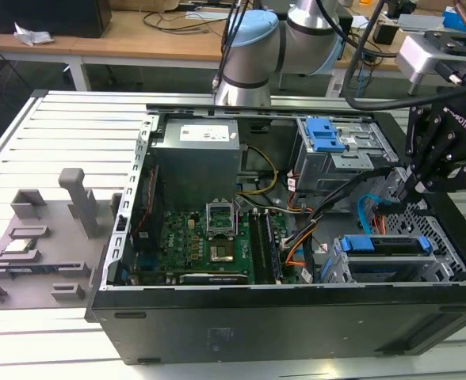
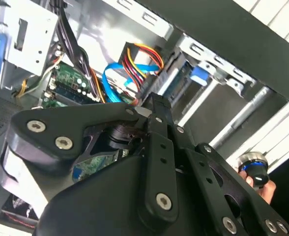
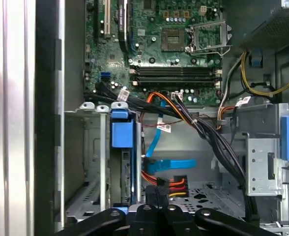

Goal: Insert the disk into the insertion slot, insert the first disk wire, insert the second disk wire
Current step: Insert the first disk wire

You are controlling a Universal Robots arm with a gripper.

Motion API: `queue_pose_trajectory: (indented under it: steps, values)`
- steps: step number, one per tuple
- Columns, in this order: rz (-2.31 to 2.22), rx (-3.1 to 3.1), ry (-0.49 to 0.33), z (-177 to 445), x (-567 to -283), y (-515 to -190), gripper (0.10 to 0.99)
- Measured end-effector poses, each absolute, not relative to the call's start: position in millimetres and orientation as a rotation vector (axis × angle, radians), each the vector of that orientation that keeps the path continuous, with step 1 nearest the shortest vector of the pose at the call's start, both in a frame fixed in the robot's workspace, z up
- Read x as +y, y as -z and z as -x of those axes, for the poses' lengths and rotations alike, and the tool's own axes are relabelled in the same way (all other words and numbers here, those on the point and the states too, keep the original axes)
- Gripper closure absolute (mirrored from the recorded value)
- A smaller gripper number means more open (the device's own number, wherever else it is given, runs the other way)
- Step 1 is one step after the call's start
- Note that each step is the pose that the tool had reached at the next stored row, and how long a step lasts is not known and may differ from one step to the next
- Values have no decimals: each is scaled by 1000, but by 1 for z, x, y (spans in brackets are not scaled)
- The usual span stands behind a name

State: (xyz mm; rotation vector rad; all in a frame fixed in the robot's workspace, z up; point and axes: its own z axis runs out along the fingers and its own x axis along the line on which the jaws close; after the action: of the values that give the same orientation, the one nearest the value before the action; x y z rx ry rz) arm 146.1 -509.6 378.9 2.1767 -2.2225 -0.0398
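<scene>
**Disk seated in slot, tool on first disk wire plug**

Slotted tabletop [image 1: 66, 134] carries the open black PC case [image 1: 257, 324], lying on its side. My arm [image 1: 253, 47] comes in from behind the case and over to the exterior view's right. Green motherboard [image 1: 209, 245] sits mid-case. The taller grey cage [image 1: 336, 146] with blue tabs stands behind the work area.

The insertion slot [image 1: 338, 267] is in the case's near corner at the exterior view's right. The disk [image 1: 383, 245] is already inside it, blue caddy edge showing.

My tool [image 1: 414, 184] hangs over the gap just behind the slot. In the first wrist view the tool [image 3: 154, 192] has its fingers drawn close together, pinched on the black plug end of the first disk wire [image 3: 176, 184]. Its orange, red and yellow strands fan out right at the tips.

The second disk wire [image 3: 171, 164] lies just beside that bundle and bends up toward the motherboard. Can't tell if its plug is seated.
</scene>
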Motion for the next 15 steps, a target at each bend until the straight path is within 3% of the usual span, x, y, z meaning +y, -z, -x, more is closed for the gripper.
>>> queue_pose_trajectory:
  steps: [12,13,14,15]
  values:
    - [-2174,-2220,35,-149,-504,-367,973]
    - [-2174,-2220,35,-149,-504,-367,851]
    - [-2174,-2220,35,-149,-504,-367,784]
    - [-2174,-2219,33,-148,-503,-365,784]
